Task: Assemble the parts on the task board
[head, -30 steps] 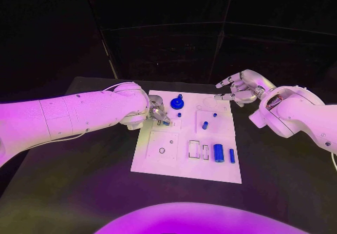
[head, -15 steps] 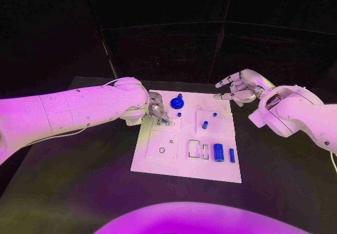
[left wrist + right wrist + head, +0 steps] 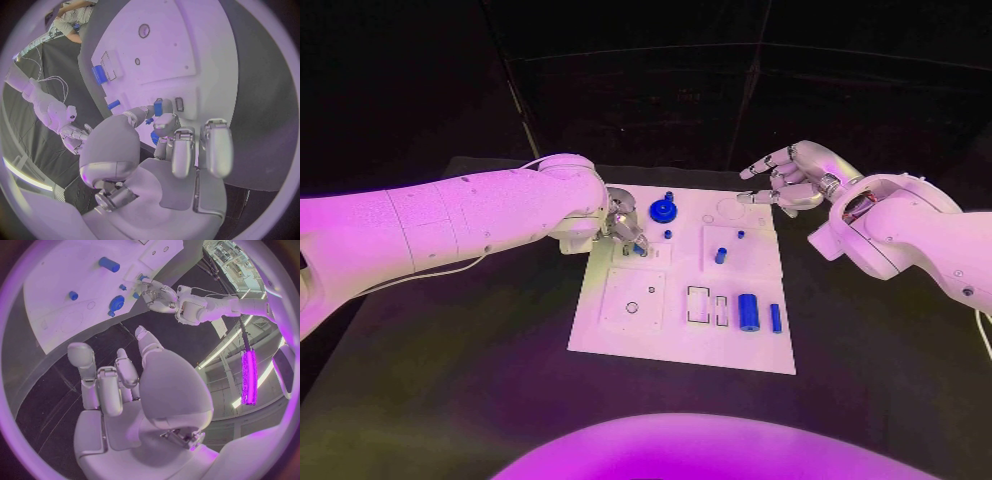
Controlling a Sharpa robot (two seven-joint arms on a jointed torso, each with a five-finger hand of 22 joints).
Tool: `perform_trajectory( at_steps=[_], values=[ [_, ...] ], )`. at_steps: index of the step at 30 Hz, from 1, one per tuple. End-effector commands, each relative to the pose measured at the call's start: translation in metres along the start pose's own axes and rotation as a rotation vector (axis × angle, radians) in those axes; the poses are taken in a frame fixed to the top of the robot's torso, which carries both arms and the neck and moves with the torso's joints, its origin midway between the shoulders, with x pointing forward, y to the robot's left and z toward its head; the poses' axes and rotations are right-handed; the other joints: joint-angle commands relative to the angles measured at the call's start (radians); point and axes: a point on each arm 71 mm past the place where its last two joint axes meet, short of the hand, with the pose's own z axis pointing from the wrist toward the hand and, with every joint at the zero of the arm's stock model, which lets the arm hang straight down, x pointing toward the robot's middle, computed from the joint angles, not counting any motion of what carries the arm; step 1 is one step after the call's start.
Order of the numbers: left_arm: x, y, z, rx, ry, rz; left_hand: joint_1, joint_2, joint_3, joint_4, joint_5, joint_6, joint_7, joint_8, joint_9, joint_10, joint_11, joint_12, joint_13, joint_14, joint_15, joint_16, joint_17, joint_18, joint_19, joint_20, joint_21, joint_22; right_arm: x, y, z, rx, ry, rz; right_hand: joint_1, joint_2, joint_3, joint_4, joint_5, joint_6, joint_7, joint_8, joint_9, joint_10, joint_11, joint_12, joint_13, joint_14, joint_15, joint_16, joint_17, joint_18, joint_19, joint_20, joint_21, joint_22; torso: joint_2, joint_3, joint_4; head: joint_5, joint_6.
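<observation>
Black table [image 3: 473, 360], white task board [image 3: 678, 340] lying flat at its middle (small blue parts on top)

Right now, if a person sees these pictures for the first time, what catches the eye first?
The white task board in the middle of the black table, dotted with small blue parts. At its far left corner the left robot hand pinches a small blue part. The right robot hand hangs beyond the far right corner, holding nothing.
</observation>
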Motion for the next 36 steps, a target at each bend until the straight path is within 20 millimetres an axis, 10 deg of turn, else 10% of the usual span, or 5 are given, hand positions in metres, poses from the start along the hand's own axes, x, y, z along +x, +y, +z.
perform_trajectory(
  at_steps=[1, 36],
  values=[
    [0.003, -0.001, 0.002, 0.0, 0.038, 0.002, 0.001, 0.007, 0.171, -0.175, 0.004, 0.006, 0.0, 0.001, -0.002, 0.008, 0.0, 0.006, 0.002, 0.102, -0.007, 0.003, 0.263, -0.009, 0.025, -0.008, -0.001, 0.0, 0.0, 0.001, 0.001, -0.009, 0.004, 0.001, -0.003, 0.003, -0.007, 0.001, 0.002, 0.002, -0.005, 0.006, 0.0, 0.004, 0.0, 0.004, 0.0, 0.064, -0.002, -0.005, 0.093, 0.019, -0.005, -0.003, -0.005, -0.002, 0.0, 0.0, -0.0001, 0.0, 0.0],
    [-0.007, -0.011, 0.007, -0.026, 0.127, 0.034, -0.005, 0.005, 0.171, -0.18, 0.033, 0.015, -0.001, -0.002, -0.001, 0.014, -0.001, 0.009, 0.003, 0.102, -0.007, 0.003, 0.263, -0.009, 0.023, -0.008, -0.001, 0.001, 0.002, 0.003, 0.003, -0.011, 0.012, 0.001, -0.003, 0.003, -0.007, 0.001, 0.002, 0.002, -0.005, 0.006, 0.0, 0.004, 0.0, 0.004, 0.0, 0.064, -0.002, -0.005, 0.093, 0.019, -0.005, -0.003, -0.005, -0.002, 0.0, -0.0004, 0.0008, -0.006, -0.01]
  ],
)
